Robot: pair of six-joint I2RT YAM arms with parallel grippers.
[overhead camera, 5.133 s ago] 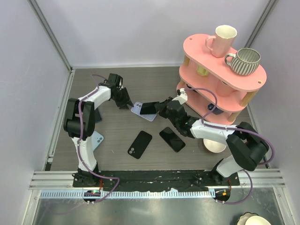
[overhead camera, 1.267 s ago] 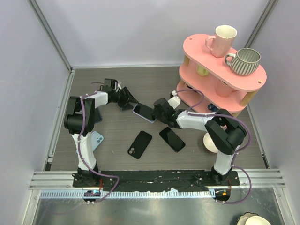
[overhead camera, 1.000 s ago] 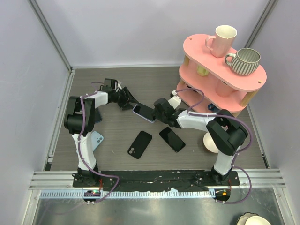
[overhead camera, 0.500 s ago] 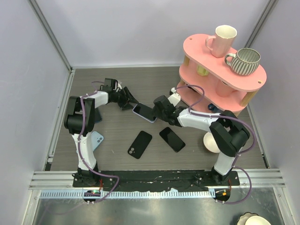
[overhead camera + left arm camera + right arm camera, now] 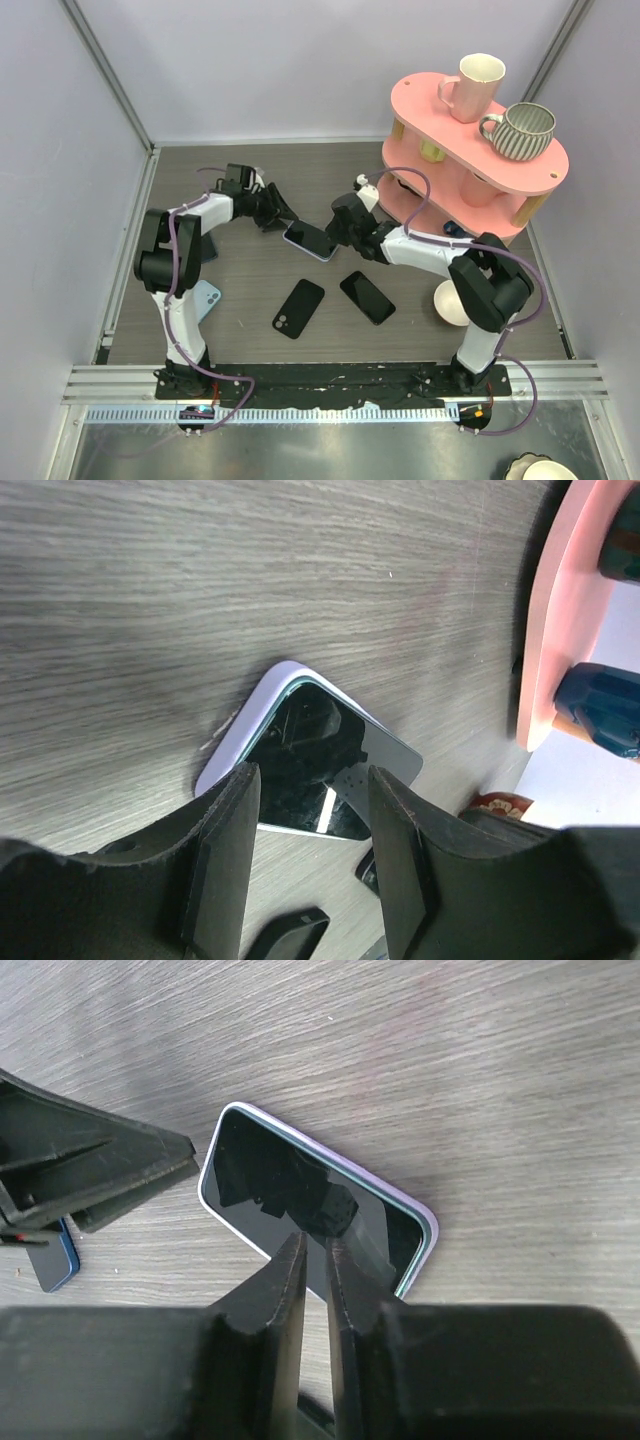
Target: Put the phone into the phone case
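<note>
A dark-screened phone [image 5: 310, 240] lies screen up inside a lilac phone case [image 5: 291, 236] on the wooden table, between the two arms. In the left wrist view the phone [image 5: 320, 770] shows its teal edge inside the lilac case rim [image 5: 245, 735]. My left gripper [image 5: 312, 776] is open and straddles the case's near end, with nothing pinched. My right gripper [image 5: 314, 1240] is shut to a thin slit over the middle of the phone's screen [image 5: 260, 1175]; nothing is between the fingers. Whether the tips touch the glass I cannot tell.
A black case [image 5: 298, 307] and a black phone [image 5: 367, 296] lie nearer the arm bases. A blue phone [image 5: 206, 298] sits by the left arm. The pink shelf [image 5: 470, 150] with mugs stands at the right, with a pale bowl [image 5: 450, 305] below it.
My right gripper has opened slightly to a thin slit and come down over the phone. The left gripper has moved a little to the right, and the phone has gone down into the case.
</note>
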